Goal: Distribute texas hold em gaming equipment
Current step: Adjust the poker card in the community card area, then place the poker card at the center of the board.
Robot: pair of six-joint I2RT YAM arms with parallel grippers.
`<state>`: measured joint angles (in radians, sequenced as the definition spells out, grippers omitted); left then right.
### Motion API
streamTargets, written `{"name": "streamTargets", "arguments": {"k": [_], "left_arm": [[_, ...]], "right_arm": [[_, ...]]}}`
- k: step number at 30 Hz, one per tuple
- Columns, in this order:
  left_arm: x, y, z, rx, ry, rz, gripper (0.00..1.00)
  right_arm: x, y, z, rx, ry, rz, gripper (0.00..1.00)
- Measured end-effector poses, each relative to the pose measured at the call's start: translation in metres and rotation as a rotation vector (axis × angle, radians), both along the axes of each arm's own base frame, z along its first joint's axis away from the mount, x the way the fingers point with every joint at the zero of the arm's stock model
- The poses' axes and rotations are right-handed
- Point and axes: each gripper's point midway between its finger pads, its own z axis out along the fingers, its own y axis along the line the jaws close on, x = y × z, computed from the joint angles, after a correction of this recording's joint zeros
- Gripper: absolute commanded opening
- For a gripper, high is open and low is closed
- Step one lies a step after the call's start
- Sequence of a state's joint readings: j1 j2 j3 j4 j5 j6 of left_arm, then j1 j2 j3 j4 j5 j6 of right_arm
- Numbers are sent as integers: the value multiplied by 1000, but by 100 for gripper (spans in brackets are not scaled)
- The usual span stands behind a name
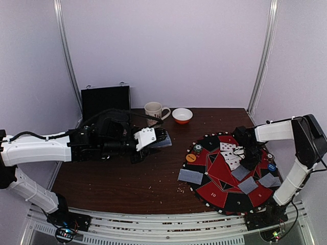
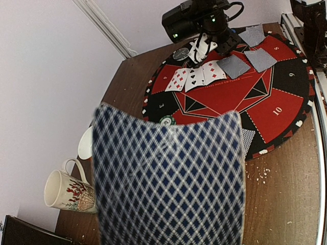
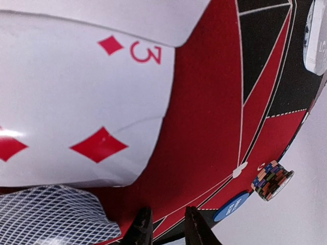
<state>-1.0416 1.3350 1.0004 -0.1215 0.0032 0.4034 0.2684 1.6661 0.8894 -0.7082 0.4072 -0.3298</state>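
Observation:
My left gripper (image 1: 158, 139) is shut on a deck of cards (image 1: 163, 140) and holds it over the table, left of the round red-and-black mat (image 1: 219, 196). The deck's blue-checked back (image 2: 168, 178) covers the lower middle of the left wrist view and hides the fingers. My right gripper (image 1: 249, 163) is low over the mat beside the face-up cards (image 1: 231, 153). Its fingertips (image 3: 142, 227) stand slightly apart and hold nothing. The three of diamonds (image 3: 76, 112) and a face-down card (image 3: 51, 214) lie close by. An orange chip (image 1: 190, 157), a green-white chip (image 1: 197, 149) and a blue chip (image 3: 232, 206) lie on the mat.
Face-down cards (image 1: 190, 176) lie around the mat's near edge. A chip stack (image 3: 272, 179) stands at the mat's right rim. A patterned mug (image 1: 153, 109), an orange-and-white bowl (image 1: 182, 115) and an open black case (image 1: 106, 102) stand at the back. Crumbs dot the table.

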Motion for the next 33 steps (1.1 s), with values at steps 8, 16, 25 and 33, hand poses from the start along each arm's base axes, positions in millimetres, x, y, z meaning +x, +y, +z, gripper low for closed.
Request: {"name": "streamTargets", "arguments": {"k": [8,16,25,33], "left_arm": [[0,0,0,0,0,0,32],[0,0,0,1,-3,-1,32],[0,0,0,2,-2,-1,32],[0,0,0,1,-2,-2,32]], "right_arm": [[-4,8,-1,59,15,5,26],[-27,19,4,142,33,33,27],[-26,12,14,104,10,36,27],[23,41,68,209,-184,54,33]]}}
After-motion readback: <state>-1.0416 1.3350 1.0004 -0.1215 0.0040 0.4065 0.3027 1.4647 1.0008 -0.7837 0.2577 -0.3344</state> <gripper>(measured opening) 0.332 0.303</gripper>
